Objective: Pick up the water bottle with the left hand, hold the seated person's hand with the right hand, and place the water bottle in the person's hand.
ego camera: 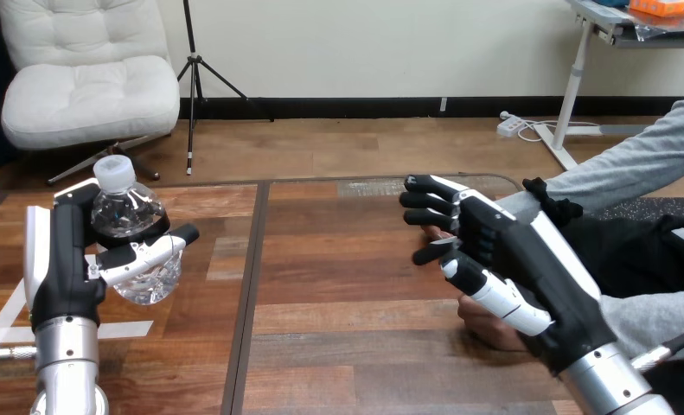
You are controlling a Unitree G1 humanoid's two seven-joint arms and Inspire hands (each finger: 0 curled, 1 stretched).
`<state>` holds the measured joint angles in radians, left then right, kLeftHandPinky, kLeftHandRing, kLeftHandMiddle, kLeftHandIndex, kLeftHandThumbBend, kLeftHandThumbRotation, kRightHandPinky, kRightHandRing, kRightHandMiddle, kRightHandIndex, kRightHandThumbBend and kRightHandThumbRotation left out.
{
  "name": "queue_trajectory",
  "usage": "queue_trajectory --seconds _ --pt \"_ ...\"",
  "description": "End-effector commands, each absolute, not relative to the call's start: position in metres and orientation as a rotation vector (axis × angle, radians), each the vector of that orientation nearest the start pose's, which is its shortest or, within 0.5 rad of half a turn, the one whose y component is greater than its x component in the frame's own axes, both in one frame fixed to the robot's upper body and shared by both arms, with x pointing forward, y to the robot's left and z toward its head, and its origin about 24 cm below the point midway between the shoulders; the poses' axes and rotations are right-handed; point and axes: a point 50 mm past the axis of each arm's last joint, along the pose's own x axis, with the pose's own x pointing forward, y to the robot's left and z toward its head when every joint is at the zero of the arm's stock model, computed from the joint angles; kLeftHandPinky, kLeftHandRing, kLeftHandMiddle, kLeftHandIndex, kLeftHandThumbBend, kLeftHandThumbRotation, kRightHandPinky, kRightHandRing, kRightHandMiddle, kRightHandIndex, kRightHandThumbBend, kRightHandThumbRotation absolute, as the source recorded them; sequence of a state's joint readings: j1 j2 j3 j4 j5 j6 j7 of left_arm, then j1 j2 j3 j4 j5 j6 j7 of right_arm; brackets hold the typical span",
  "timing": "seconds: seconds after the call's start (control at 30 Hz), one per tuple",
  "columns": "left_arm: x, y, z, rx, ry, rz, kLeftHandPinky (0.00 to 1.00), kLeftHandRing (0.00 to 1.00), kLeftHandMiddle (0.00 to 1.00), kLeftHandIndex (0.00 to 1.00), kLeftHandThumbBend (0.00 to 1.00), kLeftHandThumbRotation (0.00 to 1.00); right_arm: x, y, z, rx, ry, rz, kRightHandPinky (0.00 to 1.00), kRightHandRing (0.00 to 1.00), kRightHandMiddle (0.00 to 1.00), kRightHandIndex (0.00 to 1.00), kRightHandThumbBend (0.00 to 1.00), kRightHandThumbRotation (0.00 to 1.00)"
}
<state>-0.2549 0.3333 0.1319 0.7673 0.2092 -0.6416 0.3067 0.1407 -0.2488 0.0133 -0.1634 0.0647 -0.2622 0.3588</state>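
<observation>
A clear water bottle (129,216) with a white cap sits in my left hand (66,259) at the table's left, my thumb and fingers curled round its lower half. It leans slightly and looks lifted off the wood. At the right, my right hand (502,242) hovers with its fingers fairly straight, pointing left. The person's grey-sleeved arm reaches in from the upper right; its wrist (550,203) ends just behind my right hand, and that hand is mostly hidden. I cannot tell whether they touch. A second hand of the person (485,327) rests on the table under my right hand.
The wooden table (347,285) has a dark seam running front to back left of centre. White tape marks (1,322) lie on the wood at the near left, beside my left forearm.
</observation>
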Motion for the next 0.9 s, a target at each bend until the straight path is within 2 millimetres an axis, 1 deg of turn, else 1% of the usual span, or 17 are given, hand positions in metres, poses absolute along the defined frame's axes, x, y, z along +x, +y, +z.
queue_trajectory --seconds 0.0,0.1,0.27,0.4,0.43,0.6,0.7,0.87 --pt "0.287 0.25 0.05 0.43 -0.305 0.306 0.27 0.31 0.36 0.38 0.78 0.0 0.233 -0.181 0.097 -0.295 -0.373 0.352 0.59 0.8 0.84 0.83 1.0 0.74" --pt "0.287 0.25 0.05 0.424 -0.3 0.307 0.27 0.32 0.36 0.38 0.78 0.0 0.234 -0.183 0.098 -0.324 -0.386 0.351 0.59 0.81 0.84 0.82 1.0 0.72" --pt "0.286 0.25 0.05 0.425 -0.294 0.305 0.27 0.32 0.37 0.38 0.78 0.0 0.236 -0.188 0.101 -0.386 -0.41 0.344 0.59 0.81 0.83 0.82 1.0 0.7" --pt "0.286 0.25 0.049 0.426 -0.292 0.302 0.27 0.32 0.37 0.38 0.78 0.0 0.237 -0.191 0.102 -0.397 -0.408 0.335 0.6 0.81 0.83 0.81 1.0 0.68" --pt "0.285 0.25 0.049 0.427 -0.29 0.302 0.28 0.32 0.37 0.38 0.78 0.0 0.237 -0.192 0.103 -0.4 -0.408 0.334 0.6 0.82 0.83 0.8 1.0 0.66" --pt "0.285 0.25 0.049 0.415 -0.283 0.306 0.28 0.33 0.37 0.38 0.77 0.0 0.237 -0.196 0.104 -0.416 -0.398 0.327 0.62 0.83 0.83 0.79 1.0 0.62" --pt "0.285 0.251 0.048 0.408 -0.278 0.308 0.29 0.33 0.37 0.38 0.77 0.0 0.237 -0.199 0.105 -0.436 -0.386 0.325 0.66 0.85 0.84 0.79 1.0 0.6" --pt "0.285 0.252 0.048 0.408 -0.279 0.307 0.29 0.33 0.37 0.38 0.76 0.0 0.235 -0.202 0.107 -0.485 -0.374 0.324 0.7 0.86 0.85 0.81 1.0 0.59"
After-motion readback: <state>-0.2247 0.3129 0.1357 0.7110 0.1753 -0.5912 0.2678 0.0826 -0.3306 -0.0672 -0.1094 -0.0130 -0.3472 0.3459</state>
